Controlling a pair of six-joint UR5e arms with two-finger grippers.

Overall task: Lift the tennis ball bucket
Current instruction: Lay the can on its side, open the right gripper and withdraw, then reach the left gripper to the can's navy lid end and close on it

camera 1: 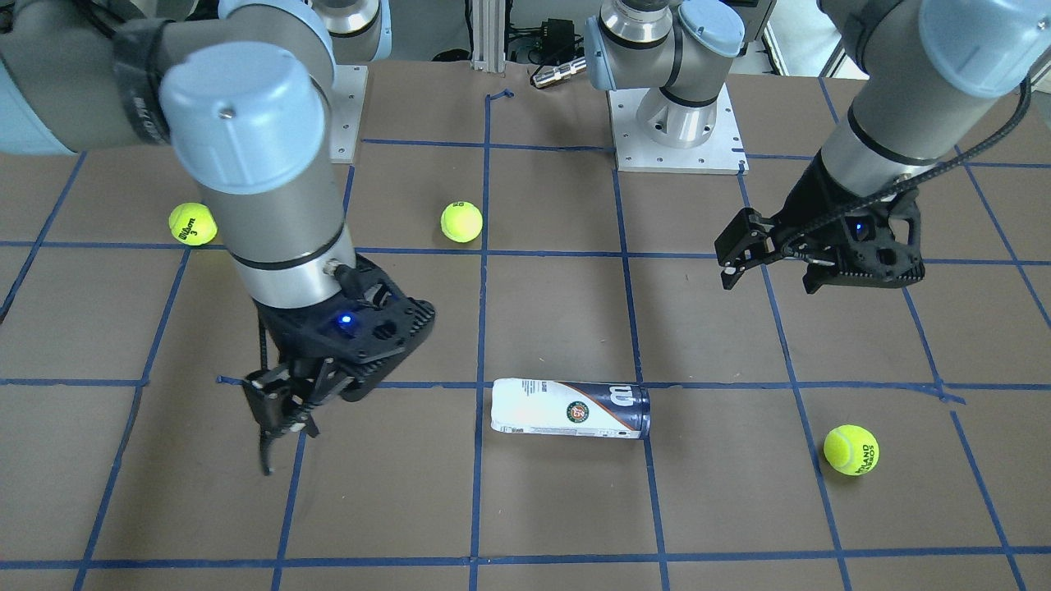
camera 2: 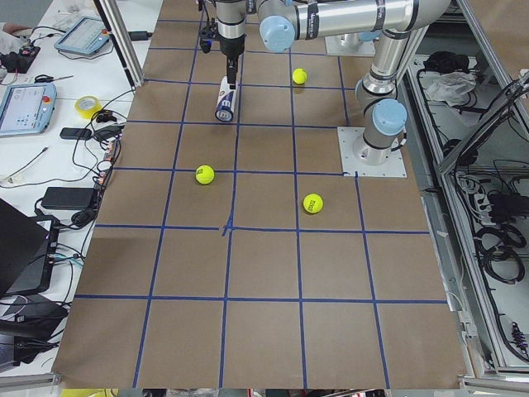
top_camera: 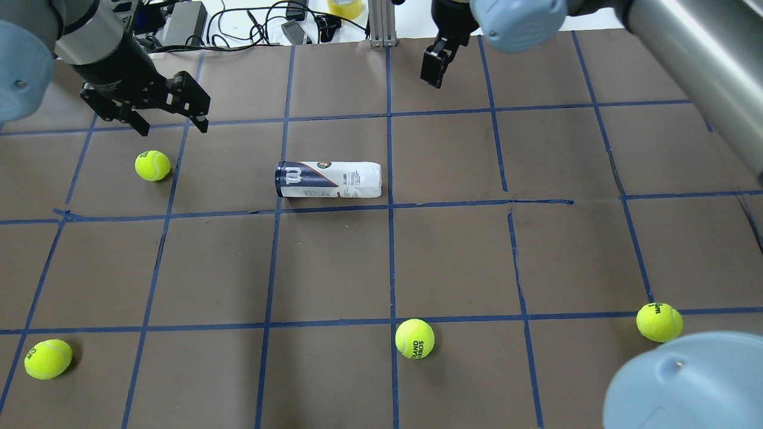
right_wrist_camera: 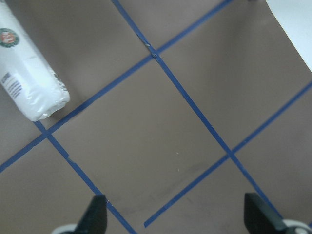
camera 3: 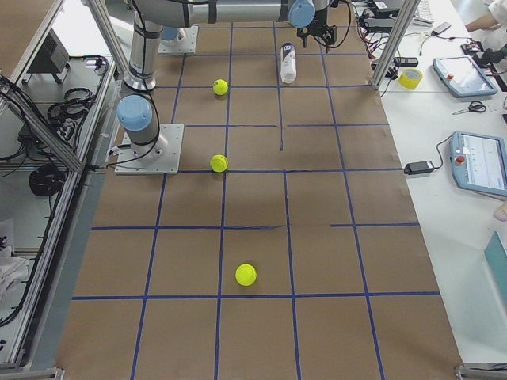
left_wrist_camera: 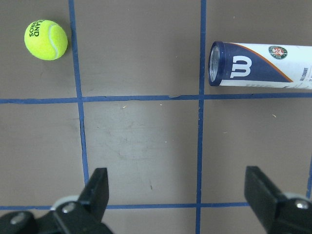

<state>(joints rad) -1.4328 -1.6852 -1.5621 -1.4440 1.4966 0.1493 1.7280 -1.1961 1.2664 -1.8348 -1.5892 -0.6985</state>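
The tennis ball bucket point(top_camera: 328, 179) lies on its side on the brown table, navy "W" end toward my left arm. It also shows in the front view point(camera 1: 571, 408), the left wrist view point(left_wrist_camera: 258, 72) and the right wrist view point(right_wrist_camera: 29, 83). My left gripper point(top_camera: 173, 125) is open and empty. It hovers above the table, apart from the can's navy end, and also shows in the front view point(camera 1: 768, 283). My right gripper point(top_camera: 432, 74) is open and empty, hovering off the can's white end point(camera 1: 283, 447).
Loose yellow-green tennis balls lie around: one near my left gripper point(top_camera: 152, 165), one front centre point(top_camera: 414, 338), one front right point(top_camera: 658, 322), one front left point(top_camera: 47, 358). Blue tape lines grid the table. Cables and devices lie beyond the far edge point(top_camera: 238, 24).
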